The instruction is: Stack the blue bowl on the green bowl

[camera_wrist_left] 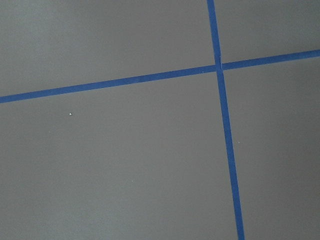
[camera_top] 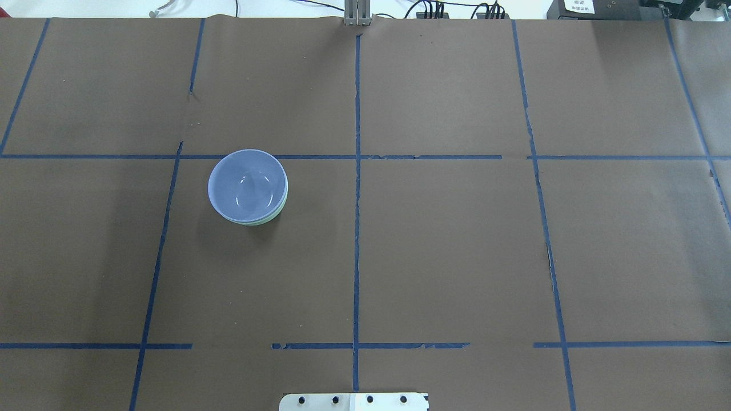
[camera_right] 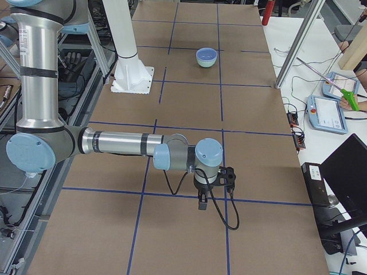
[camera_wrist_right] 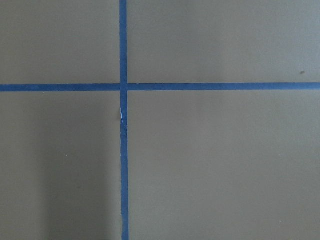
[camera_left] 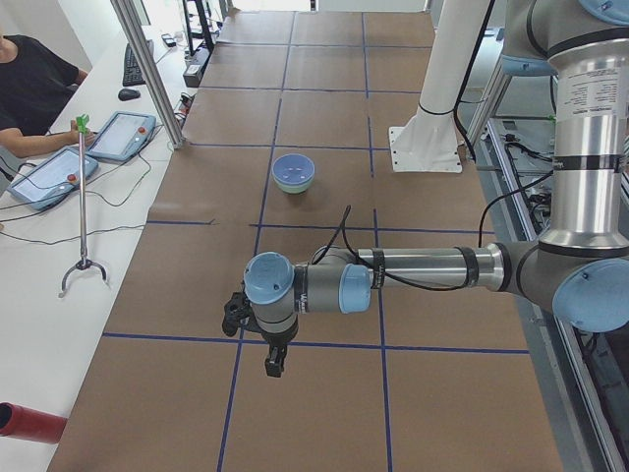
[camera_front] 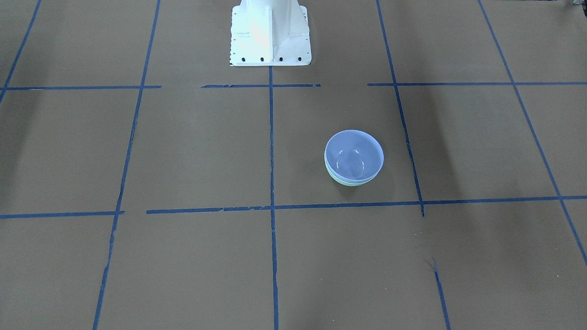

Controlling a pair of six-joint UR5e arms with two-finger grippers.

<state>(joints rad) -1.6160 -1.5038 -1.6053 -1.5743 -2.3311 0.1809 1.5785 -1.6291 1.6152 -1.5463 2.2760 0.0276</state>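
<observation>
Left claw (camera_left: 239, 320): far out from the white robot base (camera_front: 270, 32) on its left side, high above a crossing of blue tape lines (camera_top: 357, 228). Shown only from the side, so cannot tell the opening of the jaws, but without any load. Only paper and tape in the left wrist view.

Next, forward of the base and a little toward its left side: blue bowl (camera_front: 353, 155), upright and nested inside green bowl (camera_front: 351, 182), with only a thin mint edge showing under the blue rim. As a judgement, stacking done.

Handling, judged from the look only: small, probably light, stiff and very glossy, so likely slippery for a claw. Maybe breakable; material not possible to tell. If taken again, best held at the rim, one finger inside and one outside. Care needed there: the two rims almost together, so easy to pinch both bowls at once. Better lifted straight up than dragged over the paper.

Room for moving: around the stack only the brown paper of the worktop (camera_top: 457, 257) and tape lines. Worktop edges well apart from the bowls, and the base well apart too.

Right claw (camera_right: 226, 176): far out from the base on its right side, well apart from the bowls, also high above a tape crossing. Again seen only from the side, so cannot tell opening, but without load.
</observation>
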